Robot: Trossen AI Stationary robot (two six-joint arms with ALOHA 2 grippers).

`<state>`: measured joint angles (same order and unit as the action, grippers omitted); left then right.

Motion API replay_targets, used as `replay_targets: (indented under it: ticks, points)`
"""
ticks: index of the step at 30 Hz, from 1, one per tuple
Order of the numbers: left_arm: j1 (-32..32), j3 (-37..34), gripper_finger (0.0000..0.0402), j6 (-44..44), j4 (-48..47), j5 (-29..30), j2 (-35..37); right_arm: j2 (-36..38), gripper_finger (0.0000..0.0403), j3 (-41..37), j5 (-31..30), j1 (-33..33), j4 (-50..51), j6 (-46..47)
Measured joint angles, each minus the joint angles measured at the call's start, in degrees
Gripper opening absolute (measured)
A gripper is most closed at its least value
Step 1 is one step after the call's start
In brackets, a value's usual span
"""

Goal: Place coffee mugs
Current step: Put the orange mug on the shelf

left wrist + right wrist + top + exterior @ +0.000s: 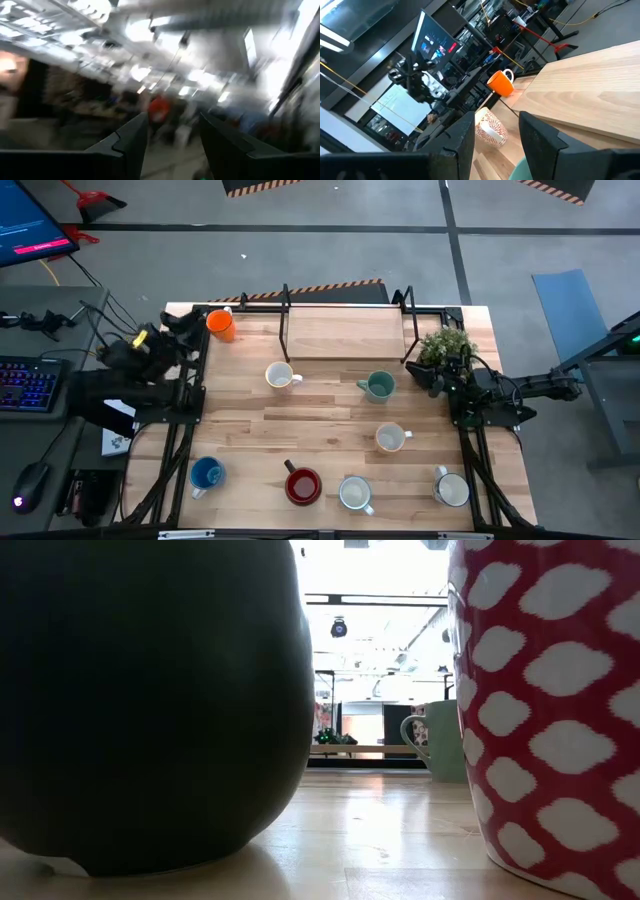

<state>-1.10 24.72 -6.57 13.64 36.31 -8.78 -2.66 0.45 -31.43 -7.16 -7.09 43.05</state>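
While the left arm moves and the right arm waits aside, eight coffee mugs [379, 386] dot the table [330, 345]

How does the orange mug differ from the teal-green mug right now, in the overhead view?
The orange mug sits at the table's far-left corner, beside the left arm; the teal-green mug stands well in on the table, nearer the right arm and the potted plant. Both stand upright, mouth up. Both are small, handled, and unheld.

Orange mug [221, 325] – teal mug [380, 386] – blue mug [207, 474] – red-white patterned mug [555, 710]
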Motion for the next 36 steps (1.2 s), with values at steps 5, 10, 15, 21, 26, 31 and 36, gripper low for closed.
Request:
replay_targets:
  ticks: [5, 10, 15, 21, 26, 31, 36]
  points:
    - [0.00, 14.86, 0.0168, -3.65, -25.21, 12.06, -8.73, 0.00, 0.0135, 0.00, 0.01, 0.00, -0.04, -0.11]
    - [0.00, 26.78, 0.0168, -0.30, -44.03, 14.22, -16.87, 0.00, 0.0135, 0.00, 0.02, 0.00, -0.07, 0.44]
    - [-0.07, 34.06, 0.0168, 7.29, -56.12, 16.02, -22.83, 0.00, 0.0135, 0.00, -0.04, 0.00, 0.00, -0.37]
    - [-4.03, 38.25, 0.0168, 11.45, -62.84, 12.18, -27.19, 0.00, 0.0135, 0.00, 0.01, 0.00, 0.02, -4.40]
    - [-10.86, 38.76, 0.0158, 13.51, -65.99, 1.14, -30.96, 0.00, 0.0135, 0.00, 1.23, 0.02, 0.02, -4.42]
    - [-19.20, 38.75, 0.0132, 8.36, -67.02, -5.13, -36.93, 0.00, 0.0135, 0.00, 3.84, 0.02, 0.05, -4.51]
    - [-27.79, 38.76, 0.0118, 3.02, -66.58, -8.89, -41.87, 0.00, 0.0135, 0.00, 5.16, 0.02, 0.07, -4.03]
